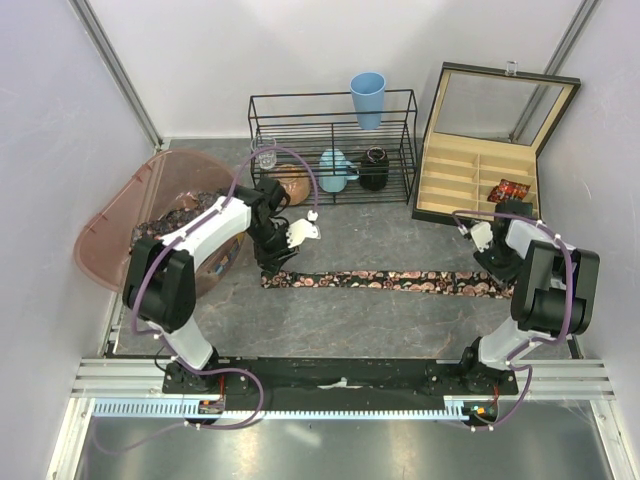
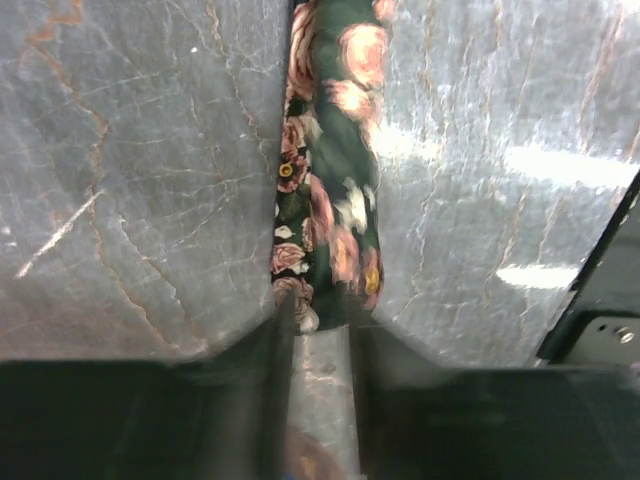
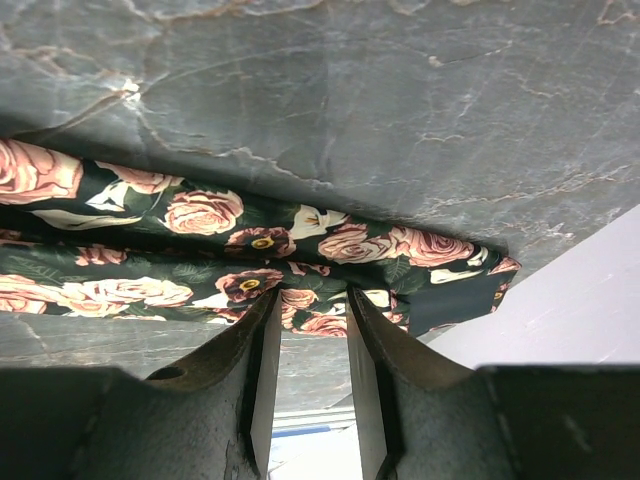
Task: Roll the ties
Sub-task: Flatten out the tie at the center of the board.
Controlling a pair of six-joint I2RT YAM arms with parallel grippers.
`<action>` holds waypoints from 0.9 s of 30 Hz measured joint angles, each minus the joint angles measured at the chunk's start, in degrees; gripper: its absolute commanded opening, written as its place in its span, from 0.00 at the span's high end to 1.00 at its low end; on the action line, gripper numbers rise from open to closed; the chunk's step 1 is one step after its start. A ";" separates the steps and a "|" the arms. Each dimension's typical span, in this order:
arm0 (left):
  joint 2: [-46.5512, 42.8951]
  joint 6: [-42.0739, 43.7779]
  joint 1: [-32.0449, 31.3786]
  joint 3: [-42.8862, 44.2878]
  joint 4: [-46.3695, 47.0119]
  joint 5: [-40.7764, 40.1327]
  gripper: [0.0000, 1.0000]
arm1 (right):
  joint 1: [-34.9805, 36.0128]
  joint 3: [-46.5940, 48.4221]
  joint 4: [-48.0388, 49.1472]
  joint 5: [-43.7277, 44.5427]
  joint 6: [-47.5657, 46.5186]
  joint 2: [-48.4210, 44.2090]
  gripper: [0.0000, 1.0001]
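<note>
Judged from how things lie, the rolling has barely begun. Only one small rolled coil of rose-patterned fabric (image 1: 508,190) sits in a compartment of the open cream-lined wooden box (image 1: 460,170) at the back right corner. One long dark necktie printed with pink and tan roses (image 1: 390,281) lies flat and unrolled across the middle of the counter, parallel to the near edge. A heap of dark patterned fabric (image 1: 170,215) waits in the translucent pink-brown plastic tub (image 1: 105,235) along the left edge; how many ties it holds cannot be counted. The left gripper (image 1: 275,260) is raised above the tie's left end, fingertips narrowly apart with the narrow tip of the tie at them in its wrist view (image 2: 320,335); whether it pinches the fabric I cannot tell. The right gripper (image 1: 497,265) stands at the tie's right end, where two layers show, its jaws a narrow gap apart astride the tie's near edge (image 3: 313,305), gripping nothing. So the count is one coil, one laid-out tie and one heap. One black wire rack (image 1: 300,97) stands at the back edge, bearing one blue plastic cup (image 1: 367,98).
</note>
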 measured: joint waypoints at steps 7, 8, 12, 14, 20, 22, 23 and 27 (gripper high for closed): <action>-0.87 -0.07 0.00 0.00 0.74 2.27 0.36 | -0.59 0.92 0.26 0.17 -0.26 0.76 0.61; -1.38 -0.11 -0.02 0.00 1.09 3.04 0.36 | -0.70 1.03 0.28 0.17 -0.39 0.85 0.61; -4.26 -0.33 -0.76 -0.70 4.68 5.53 0.34 | -1.84 1.07 1.31 0.26 -1.60 0.92 0.61; -7.28 -1.22 -1.38 -2.32 8.39 6.38 0.29 | -2.75 1.27 1.68 0.22 -2.32 0.94 0.61; -16.98 -6.01 -2.05 -3.80 20.17 6.93 0.16 | -4.50 6.21 -0.83 -4.85 -2.78 0.81 0.48; -18.73 -7.34 -2.03 -3.80 23.37 8.41 0.00 | -4.48 9.77 -2.36 -8.72 -2.38 -0.09 0.37; -19.02 -7.61 -2.03 -3.80 24.37 9.51 0.00 | -4.48 11.43 -3.06 -11.39 -2.21 -0.85 0.34; -16.90 -11.63 -2.62 -3.82 26.56 13.77 0.00 | -3.52 14.16 -4.11 -22.53 -3.08 -6.84 0.17</action>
